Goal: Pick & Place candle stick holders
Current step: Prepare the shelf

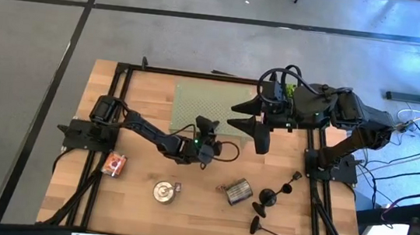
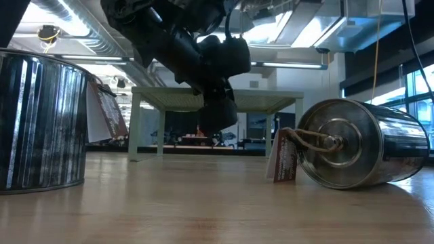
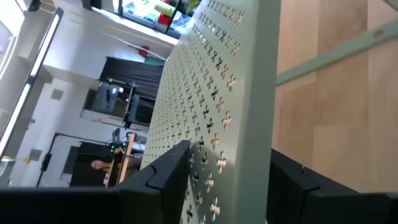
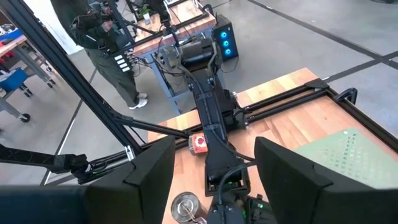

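Holders (image 1: pixel 274 196), three, lie clustered beside a tin can on the counter (image 1: pixel 138 204); none placed, I'd judge. Left pincer (image 1: pixel 207 125) gapes empty at the green perforated mat's edge; right pincer (image 1: pixel 259 130) open above it.

Left wrist view: own fingers (image 3: pixel 168 177) cut off by the frame edge, tips only; green perforated mat (image 3: pixel 230 93) ahead of them, far end out of frame. Low view: upright tin can (image 2: pixel 41 122) cropped at the side. High view: candle stick holders (image 1: pixel 272 198), well apart from both arms' fingers, too small to separate stems from bases.
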`<action>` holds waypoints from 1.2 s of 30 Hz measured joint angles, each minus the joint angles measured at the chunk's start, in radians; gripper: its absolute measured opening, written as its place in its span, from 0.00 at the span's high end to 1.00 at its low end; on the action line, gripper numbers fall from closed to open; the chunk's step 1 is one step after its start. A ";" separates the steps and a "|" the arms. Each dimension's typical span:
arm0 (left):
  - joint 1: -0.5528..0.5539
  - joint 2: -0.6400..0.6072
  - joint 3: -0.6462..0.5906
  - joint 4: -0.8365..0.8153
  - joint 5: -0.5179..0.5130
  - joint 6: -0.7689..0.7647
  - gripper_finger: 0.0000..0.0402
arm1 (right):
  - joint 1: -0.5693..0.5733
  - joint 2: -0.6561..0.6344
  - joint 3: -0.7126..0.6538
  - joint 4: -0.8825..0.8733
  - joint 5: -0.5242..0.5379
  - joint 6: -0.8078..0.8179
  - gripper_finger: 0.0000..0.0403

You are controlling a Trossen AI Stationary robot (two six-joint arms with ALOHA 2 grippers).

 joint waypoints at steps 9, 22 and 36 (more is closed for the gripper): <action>-0.001 -0.013 -0.001 -0.006 0.012 -0.049 0.50 | 0.000 0.000 0.000 0.011 0.008 0.000 0.44; 0.006 -0.017 -0.001 0.019 -0.138 -0.029 0.35 | 0.000 0.000 0.000 0.012 0.011 0.003 0.44; -0.093 -0.048 0.017 0.148 -0.132 0.025 0.34 | 0.000 0.000 0.000 0.011 0.010 0.012 0.44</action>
